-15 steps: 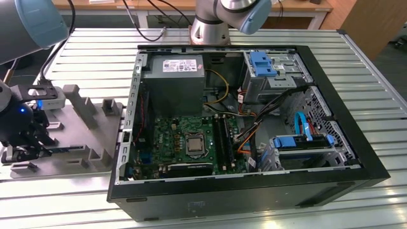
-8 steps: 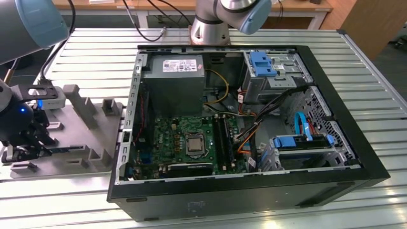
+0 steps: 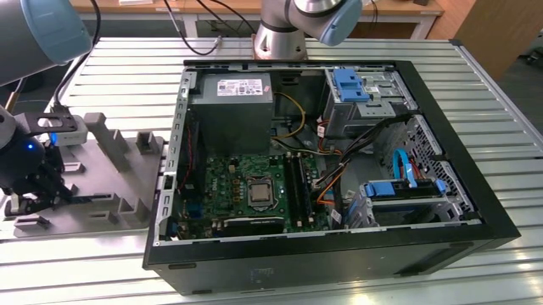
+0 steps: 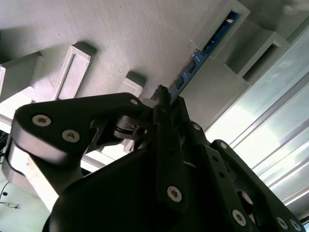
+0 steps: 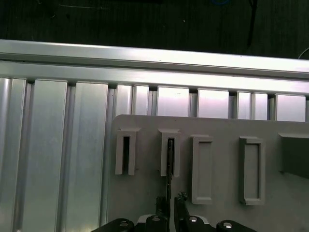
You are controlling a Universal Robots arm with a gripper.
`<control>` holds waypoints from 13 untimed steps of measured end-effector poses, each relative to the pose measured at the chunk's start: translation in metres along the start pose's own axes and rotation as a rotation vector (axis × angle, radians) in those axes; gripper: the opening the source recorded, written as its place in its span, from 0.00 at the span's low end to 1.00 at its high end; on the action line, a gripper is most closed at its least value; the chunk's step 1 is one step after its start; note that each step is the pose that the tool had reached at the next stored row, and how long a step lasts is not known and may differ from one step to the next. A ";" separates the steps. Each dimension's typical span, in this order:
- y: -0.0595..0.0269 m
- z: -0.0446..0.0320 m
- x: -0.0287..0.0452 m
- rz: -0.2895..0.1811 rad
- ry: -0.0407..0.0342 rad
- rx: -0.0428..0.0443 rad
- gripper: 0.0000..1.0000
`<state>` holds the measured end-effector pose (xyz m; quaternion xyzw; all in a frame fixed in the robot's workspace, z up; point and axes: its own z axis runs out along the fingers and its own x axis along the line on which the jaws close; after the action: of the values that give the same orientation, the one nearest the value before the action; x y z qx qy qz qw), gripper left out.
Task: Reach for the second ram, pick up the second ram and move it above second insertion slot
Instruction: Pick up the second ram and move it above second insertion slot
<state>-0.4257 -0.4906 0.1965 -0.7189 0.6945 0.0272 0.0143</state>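
Grey holder (image 4: 120, 38) — second ram (image 4: 208, 47) half-hidden

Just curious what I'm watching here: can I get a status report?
Pincer at end of ram. It stands on edge in rack slot, not yet lifted. Nothing seen blocking it.

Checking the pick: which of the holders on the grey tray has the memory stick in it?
The narrow holder beside the wide holders, in line with the gripper; the second ram stands edge-on in it.

A ribbed metal table (image 3: 119, 70) stands before wooden desks (image 3: 390, 9).
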 end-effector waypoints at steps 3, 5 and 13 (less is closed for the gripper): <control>0.0001 -0.0001 0.0001 0.000 0.0003 -0.0002 0.19; 0.0001 -0.0002 0.0013 0.000 0.0003 -0.0002 0.19; -0.0002 0.0000 0.0025 0.013 0.0000 0.0007 0.19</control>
<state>-0.4255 -0.4931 0.1963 -0.7142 0.6993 0.0270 0.0144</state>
